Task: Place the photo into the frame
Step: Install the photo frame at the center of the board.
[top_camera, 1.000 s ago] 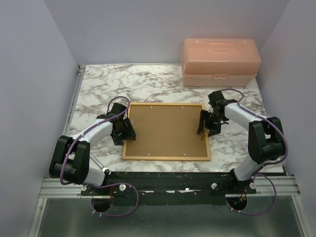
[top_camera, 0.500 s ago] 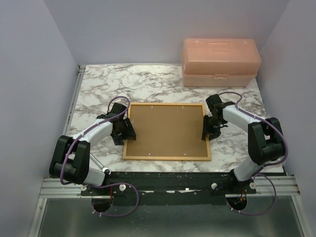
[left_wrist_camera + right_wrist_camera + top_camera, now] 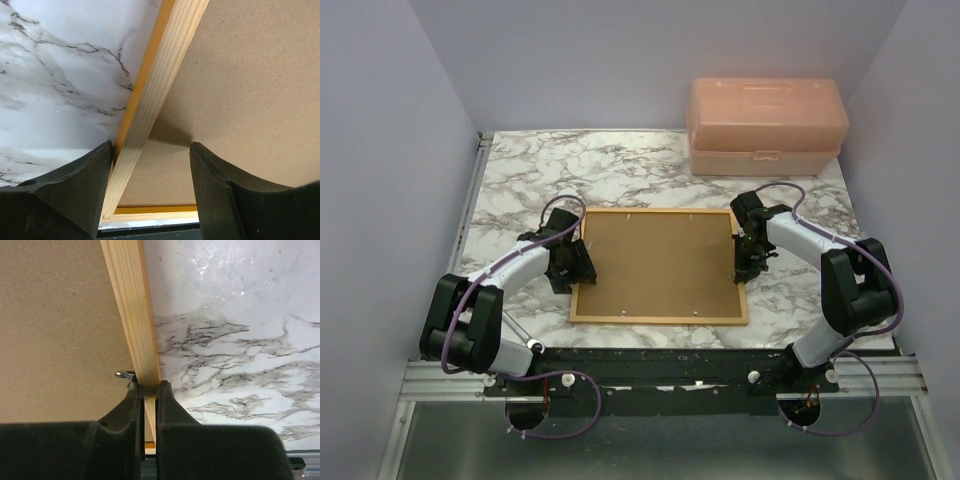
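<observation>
On tabletop (image 3: 520,180): frame (image 3: 658,320) back-up, pink box (image 3: 766,127) behind.
Left jaws: apart, astride frame's rail.
Right jaws: shut over opposite rail; wrist view alone shows metal tab (image 3: 124,374).

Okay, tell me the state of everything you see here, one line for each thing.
frame: flat on the table, back up.
backing board: seated in the frame.
pink box: lid closed.
left fingers: open, straddling the frame's left rail.
right fingers: shut at the frame's right rail.
</observation>
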Tool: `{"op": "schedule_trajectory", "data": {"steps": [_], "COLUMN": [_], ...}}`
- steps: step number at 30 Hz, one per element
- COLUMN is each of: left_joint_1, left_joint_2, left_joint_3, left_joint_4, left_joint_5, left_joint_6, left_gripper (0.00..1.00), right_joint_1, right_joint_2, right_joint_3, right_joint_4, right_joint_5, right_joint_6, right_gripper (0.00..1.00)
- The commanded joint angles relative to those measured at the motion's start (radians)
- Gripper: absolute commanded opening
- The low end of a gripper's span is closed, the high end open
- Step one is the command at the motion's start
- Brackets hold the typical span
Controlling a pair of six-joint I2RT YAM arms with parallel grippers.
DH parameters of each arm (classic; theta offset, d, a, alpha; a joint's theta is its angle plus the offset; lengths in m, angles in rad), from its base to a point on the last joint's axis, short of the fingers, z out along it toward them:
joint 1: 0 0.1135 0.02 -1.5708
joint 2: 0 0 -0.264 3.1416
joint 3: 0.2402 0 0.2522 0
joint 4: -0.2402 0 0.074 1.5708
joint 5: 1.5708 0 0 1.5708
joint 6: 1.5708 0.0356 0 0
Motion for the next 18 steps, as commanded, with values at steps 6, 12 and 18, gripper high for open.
{"op": "schedule_trajectory", "data": {"steps": [6,12,18], "left_joint_1": [-0.130,-0.205,-0.281], "left_joint_2": [0.001,-0.025,-0.073], "left_joint_3": [-0.024,-0.050,-0.126], "left_joint_4": [0.073,0.082,0.110], "left_joint_5": [0.112,0.114,0.103], "left_joint_6": [-0.074,-0.132,-0.210], "left_gripper": [0.60,0.60,0.60], "right_joint_1": [-0.020,-0.033,-0.050], "right_joint_2": [-0.059,-0.094,-0.106], "right_joint_3": [-0.026,-0.058,-0.098], "right_joint_4": [0.018,0.026,0.022], "right_joint_5": [-0.001,-0.112,-0.113], "right_joint_6": [0.101,0.117,0.119], "right_gripper": [0.17,0.50,0.66]}}
